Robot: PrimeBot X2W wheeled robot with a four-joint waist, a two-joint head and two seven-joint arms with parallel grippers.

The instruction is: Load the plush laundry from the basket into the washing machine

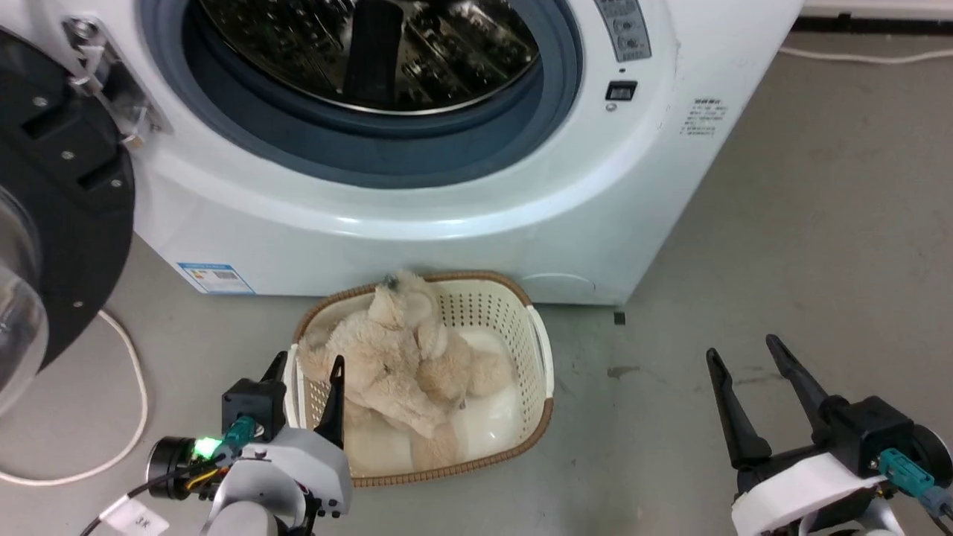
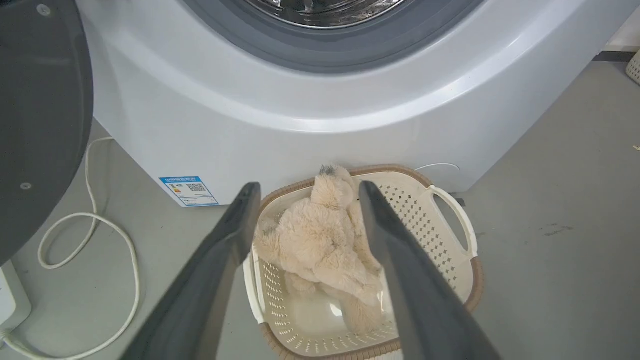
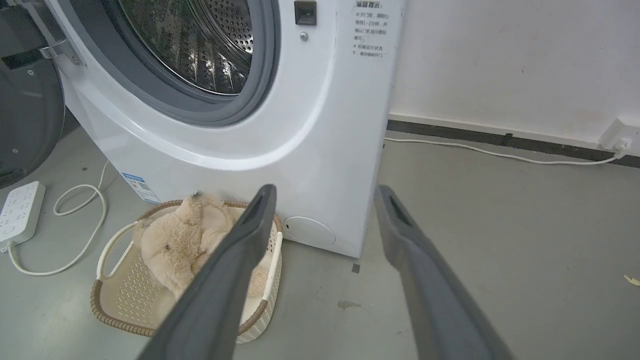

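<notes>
Jaws, left arm: spread wide and empty, fingers (image 2: 220, 260) poised over the near left corner of the basket (image 1: 491, 309).
Jaws, right arm: also spread and empty, fingers (image 3: 235, 265) over bare floor (image 1: 782, 260), well apart from the load.
Teddy bear (image 1: 406, 365): just ahead of the left jaws, framed between them in the left wrist view. It lies slumped in the basket, head at the far rim, untouched.
Basket handle (image 2: 254, 287): close beneath the left jaws.
Washing machine (image 1: 461, 223): just beyond the basket, with the open drum (image 1: 417, 52) above and ahead of the jaws.
Door (image 1: 67, 186): swung open, left of the left jaws.

Likely hazards:
- Closing low could pinch the handle or wall along with the fur, so the basket would lift too.
- A shallow bite on shaggy pile alone may slip.
- The limp, long body could dangle and snag on the grey seal (image 1: 357, 149).
- A wide leftward swing might strike the door.
</notes>
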